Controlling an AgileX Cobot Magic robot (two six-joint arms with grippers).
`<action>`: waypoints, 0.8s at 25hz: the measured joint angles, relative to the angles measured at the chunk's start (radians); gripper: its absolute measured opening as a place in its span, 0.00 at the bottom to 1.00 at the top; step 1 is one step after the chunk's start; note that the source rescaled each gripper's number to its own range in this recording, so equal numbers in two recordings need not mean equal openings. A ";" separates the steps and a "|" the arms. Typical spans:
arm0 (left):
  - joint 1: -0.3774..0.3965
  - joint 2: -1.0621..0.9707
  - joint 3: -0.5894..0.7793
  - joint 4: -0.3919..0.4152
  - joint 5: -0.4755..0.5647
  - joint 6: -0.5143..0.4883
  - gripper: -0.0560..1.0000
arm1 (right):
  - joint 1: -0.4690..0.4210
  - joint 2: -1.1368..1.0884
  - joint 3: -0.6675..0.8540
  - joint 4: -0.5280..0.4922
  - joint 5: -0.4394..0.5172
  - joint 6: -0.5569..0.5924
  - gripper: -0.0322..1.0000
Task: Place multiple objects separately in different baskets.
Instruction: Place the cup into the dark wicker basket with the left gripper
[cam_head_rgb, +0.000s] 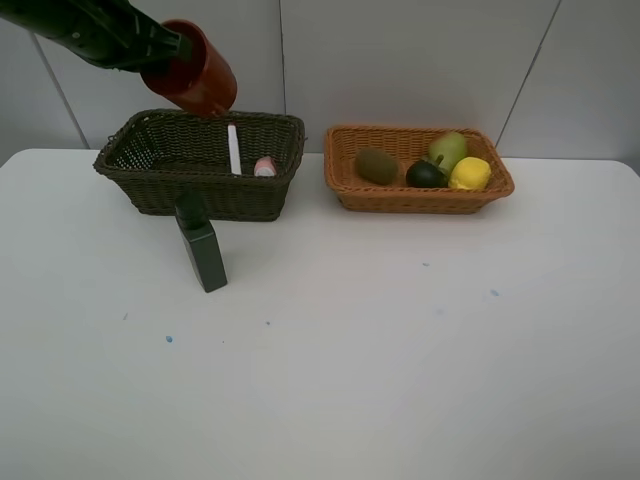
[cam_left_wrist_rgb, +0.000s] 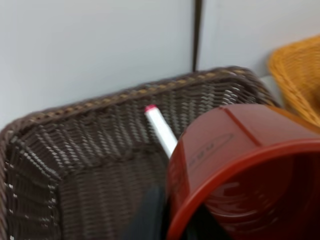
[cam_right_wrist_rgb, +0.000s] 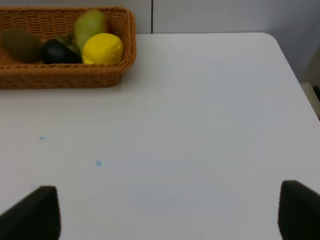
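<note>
bottle (cam_head_rgb: 203, 255) upright on table, in front of dark basket (cam_head_rgb: 130, 168) | left gripper (cam_head_rgb: 160, 50) clamps cup (cam_head_rgb: 195, 80), tilted above basket's rear rim | risk: release here, cup strikes rim, falls behind | right gripper (cam_right_wrist_rgb: 165, 210) spread, empty

In the left wrist view the red cup (cam_left_wrist_rgb: 240, 170) is cut off by the picture's edge and hides part of the gripper holding it, while the dark basket (cam_left_wrist_rgb: 75, 165) looks blurred.

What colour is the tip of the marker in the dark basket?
Pink-red, on a white marker; the left wrist view shows it best.
</note>
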 joint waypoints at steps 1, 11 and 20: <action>0.010 0.021 -0.017 0.004 0.000 -0.005 0.05 | 0.000 0.000 0.000 0.000 0.000 0.000 0.94; 0.128 0.165 -0.058 0.080 0.001 -0.049 0.05 | 0.000 0.000 0.000 0.000 0.000 0.000 0.94; 0.219 0.275 -0.058 0.099 -0.015 -0.080 0.05 | 0.000 0.000 0.000 0.000 0.000 0.000 0.94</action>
